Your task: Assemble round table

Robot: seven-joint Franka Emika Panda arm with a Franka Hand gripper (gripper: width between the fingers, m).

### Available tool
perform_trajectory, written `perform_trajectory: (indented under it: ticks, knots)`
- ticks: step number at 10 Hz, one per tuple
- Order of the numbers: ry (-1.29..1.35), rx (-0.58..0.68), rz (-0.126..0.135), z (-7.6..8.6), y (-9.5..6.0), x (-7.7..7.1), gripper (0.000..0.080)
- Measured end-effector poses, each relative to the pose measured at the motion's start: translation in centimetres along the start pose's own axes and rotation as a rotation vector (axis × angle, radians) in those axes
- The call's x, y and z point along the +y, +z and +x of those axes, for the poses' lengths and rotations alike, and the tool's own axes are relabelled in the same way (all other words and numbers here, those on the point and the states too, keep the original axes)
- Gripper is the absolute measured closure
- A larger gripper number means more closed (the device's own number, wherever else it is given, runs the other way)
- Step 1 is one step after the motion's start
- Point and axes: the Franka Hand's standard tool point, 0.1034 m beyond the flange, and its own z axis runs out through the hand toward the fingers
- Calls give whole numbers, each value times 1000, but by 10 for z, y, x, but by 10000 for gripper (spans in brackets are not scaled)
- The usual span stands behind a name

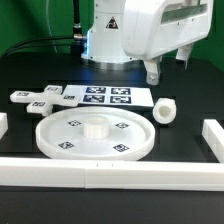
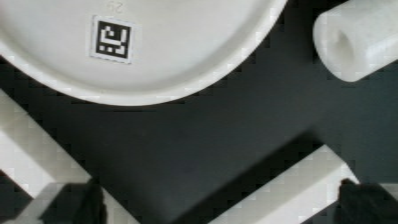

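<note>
Black table carried disc at lower center, post at the exterior view's right, cross foot at its left; jaws spread, empty.

Disc in the near middle, marker board just behind it, cross-shaped foot at the exterior view's far left, post at the exterior view's right.
</note>
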Motion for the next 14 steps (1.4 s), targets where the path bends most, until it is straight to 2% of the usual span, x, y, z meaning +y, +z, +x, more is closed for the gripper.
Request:
perform_trajectory:
  ticks: [5, 8, 9, 10, 12, 14]
  knots:
    - [-14, 2, -1, -3, 3, 2, 150]
    - [-123, 21, -26, -53, 40, 28, 150]
    - [-143, 15, -14, -67, 50, 34, 150]
    - [-155, 18, -14, -78, 60, 42, 150]
    - [-157, 15, -1, -91, 75, 49, 150]
    - [-156, 14, 6, -93, 86, 45, 150]
